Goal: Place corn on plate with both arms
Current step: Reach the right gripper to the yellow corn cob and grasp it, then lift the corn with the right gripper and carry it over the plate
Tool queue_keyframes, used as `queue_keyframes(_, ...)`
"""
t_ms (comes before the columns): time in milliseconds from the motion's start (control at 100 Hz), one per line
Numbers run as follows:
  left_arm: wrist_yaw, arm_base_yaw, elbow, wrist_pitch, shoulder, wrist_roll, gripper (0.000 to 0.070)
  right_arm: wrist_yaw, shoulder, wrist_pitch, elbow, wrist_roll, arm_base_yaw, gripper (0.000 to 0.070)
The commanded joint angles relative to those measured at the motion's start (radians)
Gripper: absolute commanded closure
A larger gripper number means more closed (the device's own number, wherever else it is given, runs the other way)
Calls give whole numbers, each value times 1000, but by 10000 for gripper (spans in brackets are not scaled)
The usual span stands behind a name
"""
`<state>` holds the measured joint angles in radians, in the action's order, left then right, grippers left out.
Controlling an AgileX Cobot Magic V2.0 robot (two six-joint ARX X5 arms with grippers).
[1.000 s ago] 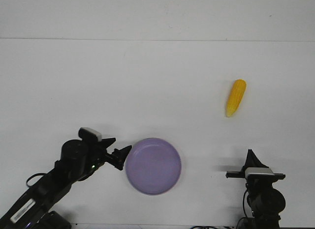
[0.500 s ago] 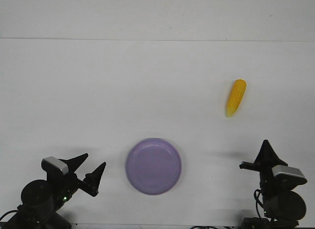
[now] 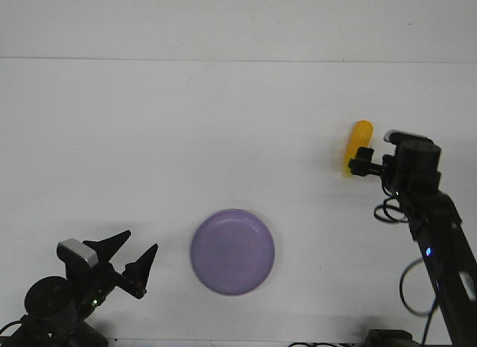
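Observation:
The yellow-orange corn (image 3: 358, 137) lies on the white table at the right, tilted with its narrow tip toward me. My right gripper (image 3: 361, 159) reaches in from the right. Its two dark fingertips stand apart, one over the corn's lower half and one to the right of the corn, and I cannot tell whether they touch it. The lavender plate (image 3: 232, 252) sits empty at the front centre. My left gripper (image 3: 140, 243) is open and empty, low at the front left. It points toward the plate, a short gap from its left rim.
The right arm (image 3: 432, 235) with its cables runs from the front right corner up to the corn. The table's far edge (image 3: 238, 59) meets a white wall at the back.
My right arm has risen from the front right and reached out to the corn. My left gripper has pulled back from the plate's left rim to the front left corner.

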<state>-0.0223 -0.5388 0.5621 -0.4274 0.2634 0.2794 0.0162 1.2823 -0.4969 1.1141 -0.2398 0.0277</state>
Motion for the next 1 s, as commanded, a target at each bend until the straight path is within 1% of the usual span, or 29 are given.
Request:
queue_keyframes(0, 5, -5, 10, 7, 3, -5, 200, -5, 189, -46, 122, 4, 0, 150)
queue_keyframes(140, 4, -5, 10, 6, 3, -5, 201, 0, 463, -152, 343, -2, 0, 150)
queue_keyframes(240, 4, -5, 10, 6, 3, -5, 201, 10, 598, -176, 452, -6, 0, 150)
queue_keyframes(370, 4, -5, 10, 5, 3, -5, 201, 62, 708, -188, 528, -30, 0, 152)
queue_keyframes(510, 4, -5, 10, 5, 3, -5, 201, 64, 774, -177, 544, -45, 2, 172)
queue_keyframes(540, 4, -5, 10, 5, 3, -5, 201, 64, 783, -177, 544, -46, 2, 201)
queue_keyframes(570, 4, -5, 10, 5, 3, -5, 201, 64, 787, -178, 544, -47, 2, 256)
queue_keyframes(600, 4, -5, 10, 5, 3, -5, 201, 64, 789, -177, 544, -47, 2, 327)
queue_keyframes(650, 4, -5, 10, 5, 3, -5, 201, 64, 789, -168, 544, -47, 2, 466)
queue_keyframes(670, 4, -5, 10, 5, 3, -5, 201, 64, 789, -164, 544, -45, 2, 508)
queue_keyframes(690, 4, -5, 10, 5, 3, -5, 201, 64, 788, -161, 544, -44, 2, 535)
queue_keyframes(760, 4, -5, 10, 5, 3, -5, 201, 63, 782, -163, 547, -45, 2, 571)
queue_keyframes(880, 4, -5, 10, 5, 3, -6, 201, 63, 747, -182, 548, -42, 2, 571)
queue_keyframes(990, 4, -5, 10, 5, 3, -6, 201, 50, 661, -192, 548, -2, 3, 571)
